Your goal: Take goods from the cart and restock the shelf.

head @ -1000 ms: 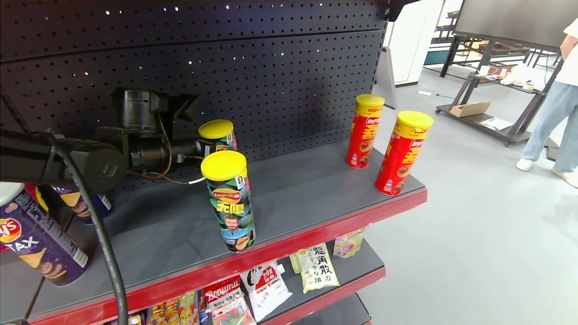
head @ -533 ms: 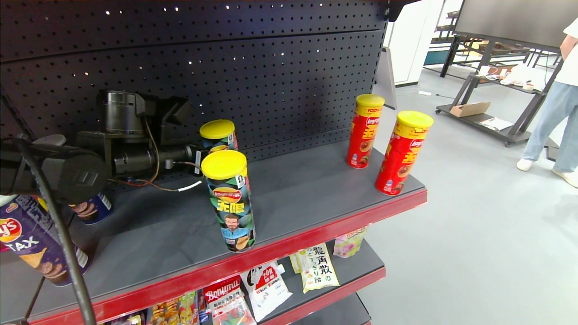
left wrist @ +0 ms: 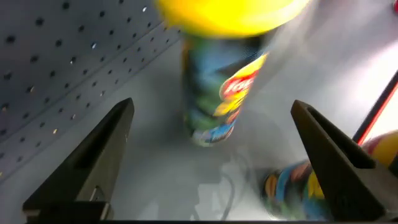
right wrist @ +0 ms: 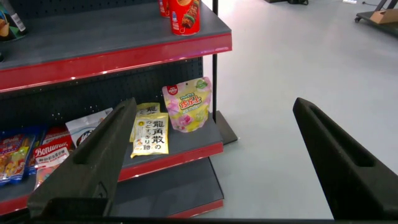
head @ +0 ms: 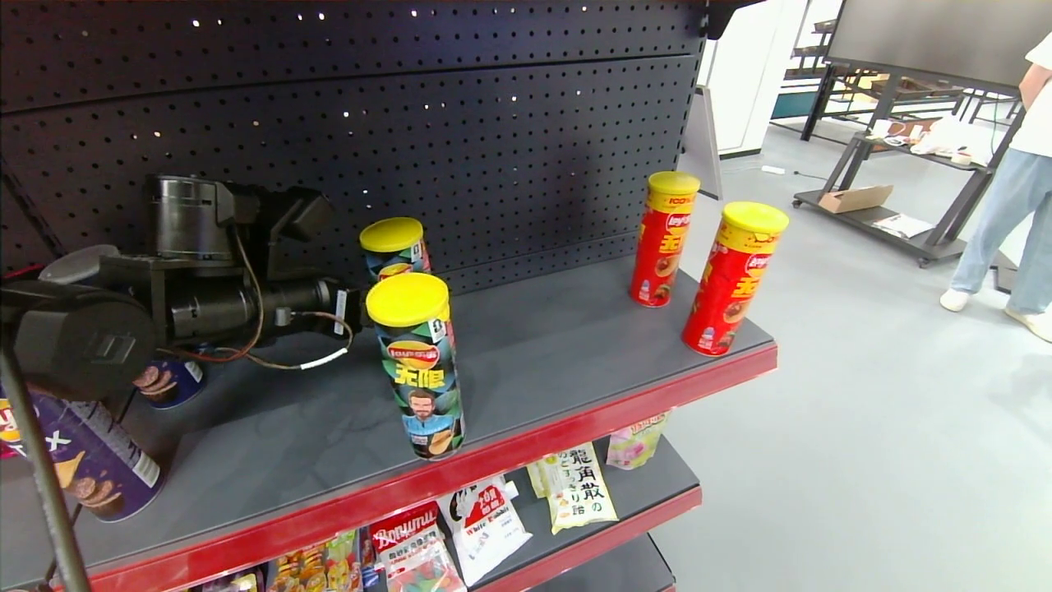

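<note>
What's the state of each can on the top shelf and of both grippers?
left gripper: open, holding nothing
right gripper: open, holding nothing
rear green can: upright, lid on, by the pegboard, not gripped
front green can: upright, lid on, near the shelf's front edge
rear red can: upright, lid on
front red can: upright, lid on, at the front edge
purple can: standing, top hidden behind the arm

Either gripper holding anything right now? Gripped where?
Nothing held. Left gripper is open, its fingers clear of the rear green can standing on the shelf; right gripper is open and empty.
</note>
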{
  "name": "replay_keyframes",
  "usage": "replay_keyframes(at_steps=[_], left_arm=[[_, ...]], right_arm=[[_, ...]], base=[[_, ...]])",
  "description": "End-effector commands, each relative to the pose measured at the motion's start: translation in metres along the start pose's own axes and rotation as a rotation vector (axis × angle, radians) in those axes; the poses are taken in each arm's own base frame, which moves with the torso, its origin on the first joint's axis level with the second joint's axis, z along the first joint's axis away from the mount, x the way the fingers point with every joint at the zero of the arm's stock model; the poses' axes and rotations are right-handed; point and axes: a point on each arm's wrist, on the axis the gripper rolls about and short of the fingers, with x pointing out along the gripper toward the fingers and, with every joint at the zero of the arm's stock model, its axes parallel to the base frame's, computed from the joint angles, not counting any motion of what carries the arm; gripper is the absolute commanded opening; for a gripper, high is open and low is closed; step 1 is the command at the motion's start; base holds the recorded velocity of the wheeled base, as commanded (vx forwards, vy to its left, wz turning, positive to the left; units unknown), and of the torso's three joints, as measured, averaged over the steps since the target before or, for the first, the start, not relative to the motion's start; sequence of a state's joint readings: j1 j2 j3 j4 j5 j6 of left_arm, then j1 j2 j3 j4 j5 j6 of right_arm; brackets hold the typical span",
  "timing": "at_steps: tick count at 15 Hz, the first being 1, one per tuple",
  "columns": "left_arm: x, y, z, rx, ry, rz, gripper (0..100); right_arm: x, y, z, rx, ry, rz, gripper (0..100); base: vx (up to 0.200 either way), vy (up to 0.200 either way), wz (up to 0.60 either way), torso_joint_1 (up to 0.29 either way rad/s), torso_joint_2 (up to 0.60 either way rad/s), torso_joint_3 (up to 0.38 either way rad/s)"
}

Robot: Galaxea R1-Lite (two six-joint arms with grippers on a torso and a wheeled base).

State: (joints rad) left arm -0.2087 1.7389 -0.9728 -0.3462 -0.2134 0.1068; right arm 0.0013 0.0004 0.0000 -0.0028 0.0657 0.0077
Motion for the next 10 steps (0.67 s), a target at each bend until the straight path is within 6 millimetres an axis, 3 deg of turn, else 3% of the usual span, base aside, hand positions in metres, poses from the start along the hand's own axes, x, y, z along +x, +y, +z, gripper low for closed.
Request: replay_keyframes(at_steps=[1,6,7,8,9,10], left_arm=[[-0.017,0.007,-0.004,-0.008,-0.004,0.032,100],[-0.065,0.004,-0.023,-0.037,0.042,0.064,100],[-0.086,-0.001,-0.027,-0.03,0.019,0.077,100],[-0.12,-0.009,-0.037,-0.002,-0.022,0.097,100],[-0.125,-0.01,-0.039,0.002,-0.026,0.102,100],[-0.187,-0.028,-0.067,0.076,-0.064,0.144,100]], right_arm=[[0.0,0.0,0.0,0.0,-0.001,0.0,100],[0.0,0.0,0.0,0.0,-0.001,0.0,100],[0.0,0.0,0.0,0.0,-0.001,0.0,100],[0.0,0.0,0.0,0.0,-0.001,0.0,100],[0.0,0.0,0.0,0.0,-0.001,0.0,100],[0.0,0.0,0.0,0.0,-0.001,0.0,100]], base=[[0.0,0.0,0.0,0.0,0.0,0.0],[0.0,0.0,0.0,0.0,0.0,0.0],[0.0,0.0,0.0,0.0,0.0,0.0],[0.0,0.0,0.0,0.0,0.0,0.0],[0.0,0.0,0.0,0.0,0.0,0.0],[0.0,0.0,0.0,0.0,0.0,0.0]])
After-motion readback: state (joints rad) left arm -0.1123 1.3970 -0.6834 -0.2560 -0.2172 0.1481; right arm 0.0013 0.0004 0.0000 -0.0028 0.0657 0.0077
